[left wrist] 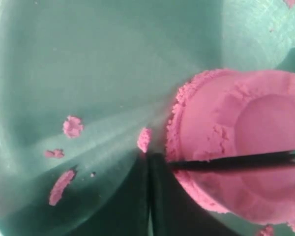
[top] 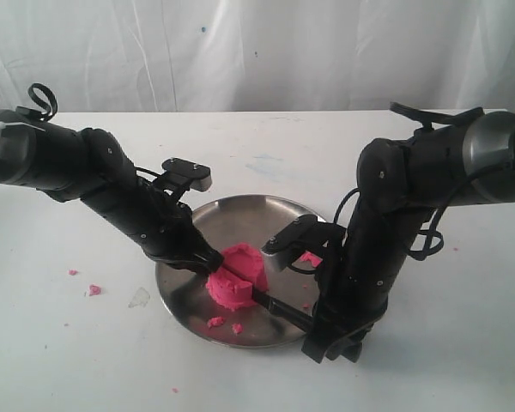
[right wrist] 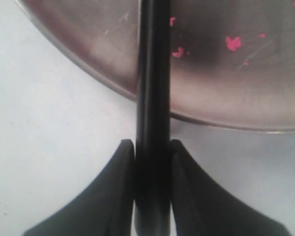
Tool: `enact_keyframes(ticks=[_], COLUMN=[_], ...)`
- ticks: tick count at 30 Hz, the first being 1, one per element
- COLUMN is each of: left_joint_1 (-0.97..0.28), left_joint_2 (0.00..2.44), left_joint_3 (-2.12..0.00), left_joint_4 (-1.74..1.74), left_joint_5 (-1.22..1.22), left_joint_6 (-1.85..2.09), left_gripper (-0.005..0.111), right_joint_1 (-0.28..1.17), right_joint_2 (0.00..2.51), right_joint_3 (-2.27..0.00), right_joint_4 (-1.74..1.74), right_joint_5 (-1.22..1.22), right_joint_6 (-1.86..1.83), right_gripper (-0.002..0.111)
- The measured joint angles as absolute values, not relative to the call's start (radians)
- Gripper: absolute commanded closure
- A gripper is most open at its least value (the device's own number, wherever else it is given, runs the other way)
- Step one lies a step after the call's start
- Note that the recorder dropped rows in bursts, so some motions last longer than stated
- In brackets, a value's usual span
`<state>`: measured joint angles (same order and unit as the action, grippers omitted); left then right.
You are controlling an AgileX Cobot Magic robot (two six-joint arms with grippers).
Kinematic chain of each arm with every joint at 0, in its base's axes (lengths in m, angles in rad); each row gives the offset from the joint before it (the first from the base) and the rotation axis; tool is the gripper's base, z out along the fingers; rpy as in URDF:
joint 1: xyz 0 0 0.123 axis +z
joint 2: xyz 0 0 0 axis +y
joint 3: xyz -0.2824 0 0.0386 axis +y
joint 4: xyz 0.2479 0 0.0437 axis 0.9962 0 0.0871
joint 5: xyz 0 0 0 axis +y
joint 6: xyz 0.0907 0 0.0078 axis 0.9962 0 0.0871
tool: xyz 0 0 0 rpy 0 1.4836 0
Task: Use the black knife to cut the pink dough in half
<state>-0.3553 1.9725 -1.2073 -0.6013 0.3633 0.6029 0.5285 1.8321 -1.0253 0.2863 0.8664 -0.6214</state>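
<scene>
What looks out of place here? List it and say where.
Pink crumbs lie scattered on the table, on the left arm's side of the steel plate, and loose bits sit on the plate beside the pink dough. All look broken off the dough. Nothing else stands out.

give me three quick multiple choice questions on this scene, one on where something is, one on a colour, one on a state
1. Where does the pink dough sit?
A) on a wooden board
B) on the steel plate
C) in a bowl

2. What colour are the crumbs on the table beside the plate?
A) green
B) white
C) pink

3. What is the right gripper doing?
A) shut on the black knife
B) open above the plate
C) holding a spoon

Answers:
1 B, the dough rests inside the plate's rim.
2 C, they match the dough's pink.
3 A, its fingers clamp the handle from both sides in the right wrist view.
</scene>
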Motion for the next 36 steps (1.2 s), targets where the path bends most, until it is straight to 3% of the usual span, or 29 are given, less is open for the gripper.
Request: enact_keyframes(ticks=[12, 22, 36], left_joint_1=[-0.357, -0.357, -0.357], left_joint_2=[1.930, 1.722, 1.387], left_joint_3=[-1.207, -1.207, -1.207], left_joint_4=[-0.524, -0.469, -0.270], left_joint_5=[0.287, 0.257, 0.592], left_joint_6=[0.608, 0.608, 0.576], left_gripper=[0.107, 0.107, 0.107], right_joint_1=[0.528, 0.528, 0.528], right_joint_2=[1.838, 1.839, 1.839], right_joint_3=[-1.027, -1.027, -1.036], right_joint_4=[0.290, 0.292, 0.293], right_joint_5=[0.868, 0.870, 0.890], right_joint_6=[-0.628, -0.631, -0.609], right_gripper=[0.108, 0.108, 0.108])
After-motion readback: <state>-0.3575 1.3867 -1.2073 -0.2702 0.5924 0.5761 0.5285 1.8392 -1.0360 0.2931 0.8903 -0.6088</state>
